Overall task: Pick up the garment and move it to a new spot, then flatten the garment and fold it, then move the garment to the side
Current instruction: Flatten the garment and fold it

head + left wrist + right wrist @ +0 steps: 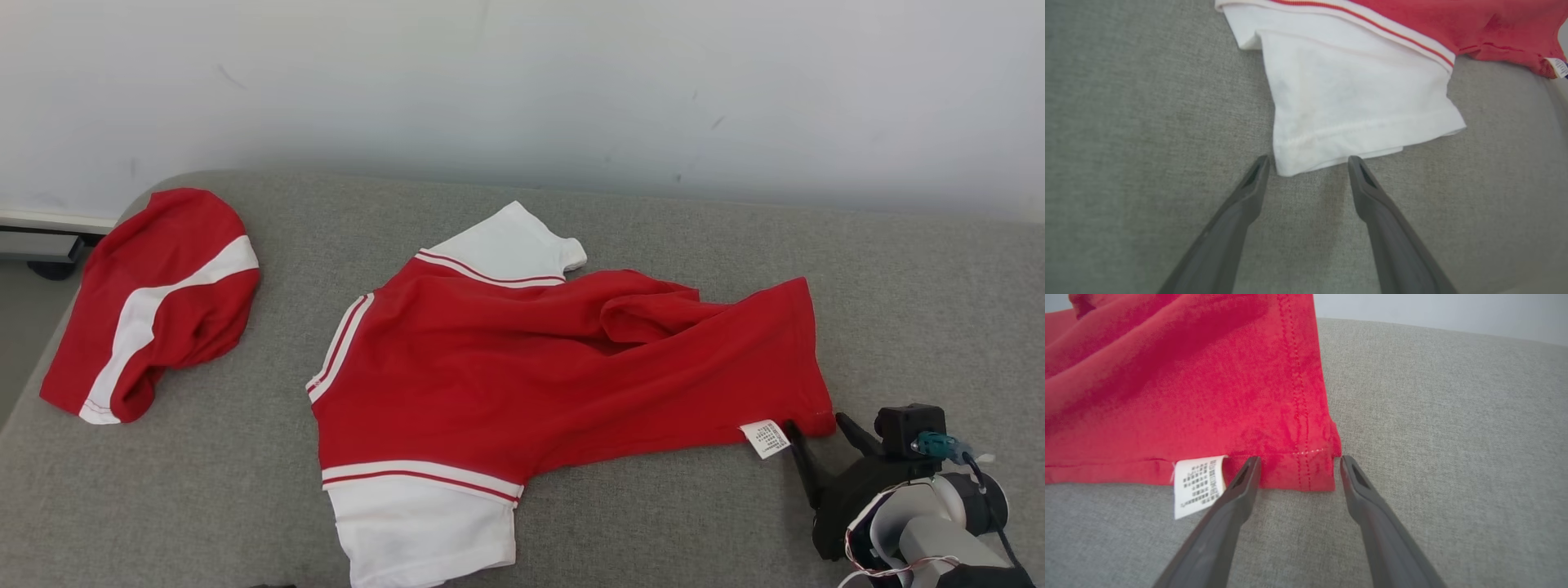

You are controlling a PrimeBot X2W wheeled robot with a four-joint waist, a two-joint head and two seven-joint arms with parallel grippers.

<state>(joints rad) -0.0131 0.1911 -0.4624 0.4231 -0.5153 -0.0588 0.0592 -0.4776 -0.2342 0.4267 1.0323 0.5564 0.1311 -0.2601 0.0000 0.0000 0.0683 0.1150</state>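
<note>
Rumpled red, white-sleeved garment [506, 367] lies on coarse grey upholstery [204, 490]; left claw [1308, 163] and right claw [1297, 463] both spread.

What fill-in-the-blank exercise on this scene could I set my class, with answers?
The garment has a red body and ____ sleeves.
The left gripper is ____, at a sleeve's cuff.
The care label beside the right gripper hangs from the ____ hem.
A second garment lies to the robot's ____.
Answers: white; open; red; left.
</note>
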